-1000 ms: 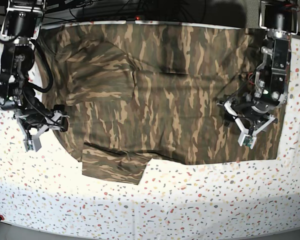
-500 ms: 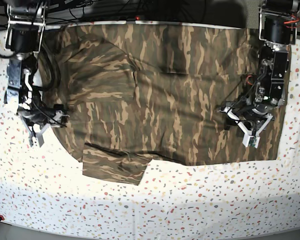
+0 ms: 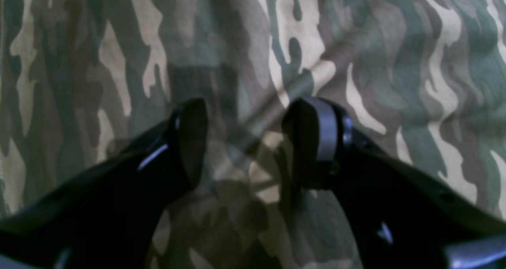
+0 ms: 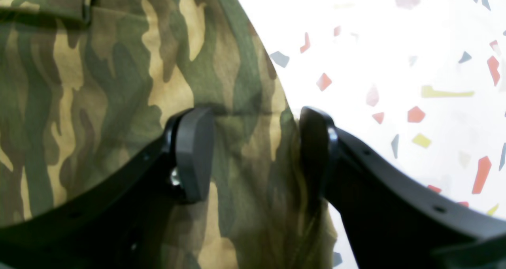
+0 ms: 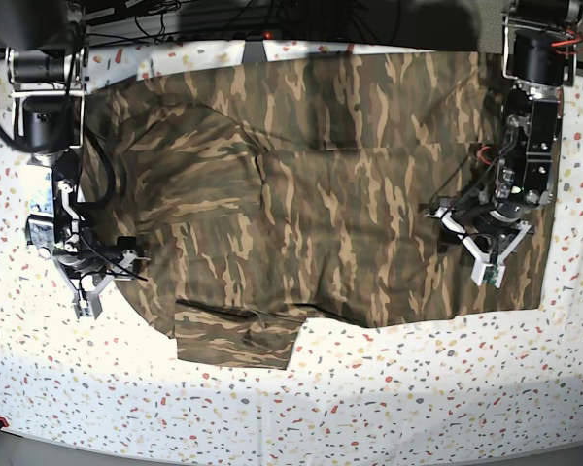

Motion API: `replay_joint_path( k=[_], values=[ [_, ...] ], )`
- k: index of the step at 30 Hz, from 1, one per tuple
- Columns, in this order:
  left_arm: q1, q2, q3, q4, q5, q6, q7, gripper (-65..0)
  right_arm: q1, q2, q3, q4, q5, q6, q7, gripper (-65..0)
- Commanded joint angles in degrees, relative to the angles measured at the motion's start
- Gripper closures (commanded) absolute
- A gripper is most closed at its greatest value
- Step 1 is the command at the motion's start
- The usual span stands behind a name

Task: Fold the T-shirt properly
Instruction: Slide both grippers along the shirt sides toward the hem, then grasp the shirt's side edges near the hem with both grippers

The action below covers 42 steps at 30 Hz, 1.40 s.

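Your black right gripper [image 4: 257,150] has its jaws apart, straddling the curved edge of the brown, tan and olive camouflage cloth T-shirt [image 5: 330,184]; whether the pads touch cloth is hard to tell. Your left gripper [image 3: 245,142] also stands apart over the shirt, blurred. The shirt lies spread across the white speckled table [image 5: 389,408], its far edge in shadow.
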State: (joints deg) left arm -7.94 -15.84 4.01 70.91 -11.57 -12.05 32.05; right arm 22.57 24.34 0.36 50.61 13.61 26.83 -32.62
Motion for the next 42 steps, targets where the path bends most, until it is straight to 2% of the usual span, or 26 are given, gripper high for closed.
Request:
replay_joint_path(
  k=[1, 8, 19, 23, 25, 30, 32, 35, 37, 40, 42],
  values=[
    [-0.8, -0.5, -0.2, 0.0, 2.1, 0.8, 3.1, -34.3, 0.3, 1.1, 0.0, 0.0, -1.4, -0.3, -3.0, -32.9],
    [-6.3, -0.5, -0.2, 0.1, 2.5, 0.9, 3.3, -34.3, 0.9, 2.2, 0.0, 3.6, -0.9, -0.3, -3.1, -32.9],
    [-15.9, -0.6, -0.2, 0.1, 2.8, 0.8, 2.9, -34.3, 7.9, 2.2, 0.0, 9.8, 9.4, -0.3, -11.8, -32.9],
    [-16.0, -0.7, -0.2, 0.1, 12.0, 0.7, -0.4, -34.4, 9.7, 2.1, 0.0, 10.3, 13.6, -0.2, -15.9, -32.9],
    [-16.1, -2.1, -0.2, 0.1, 13.7, -0.2, -0.3, -34.4, 9.9, 2.2, 0.0, 10.4, 15.2, 0.0, -16.4, -32.9],
    [-18.3, -9.2, -0.2, -2.0, 7.9, -2.8, 0.9, -34.4, 9.9, 2.1, 0.0, 10.4, 17.5, 5.4, -17.3, -32.9],
    [-21.0, -12.4, -0.2, -6.4, 2.7, -3.3, 0.9, -34.4, 9.9, 2.1, 0.0, 10.6, 20.7, 9.0, -18.0, -32.9],
    [-26.9, -15.6, -0.2, -17.4, -6.6, -6.3, 1.0, -34.3, 9.9, 2.1, 0.0, 10.6, 26.0, 10.9, -19.6, -32.9],
    [-31.1, -16.0, -0.2, -26.3, -10.8, -10.3, 1.1, -34.3, 9.8, 2.1, 0.0, 10.6, 27.8, 11.9, -19.6, -32.9],
    [-36.8, -15.3, -0.2, -39.8, -13.6, -16.8, -0.4, -34.3, 9.6, 1.4, 0.0, 10.6, 29.0, 12.3, -19.6, -32.9],
    [-39.6, -14.4, -0.2, -47.3, -13.3, -18.7, -3.1, -34.3, 9.6, 0.5, 0.0, 10.6, 29.0, 12.2, -19.7, -32.9]
  ],
)
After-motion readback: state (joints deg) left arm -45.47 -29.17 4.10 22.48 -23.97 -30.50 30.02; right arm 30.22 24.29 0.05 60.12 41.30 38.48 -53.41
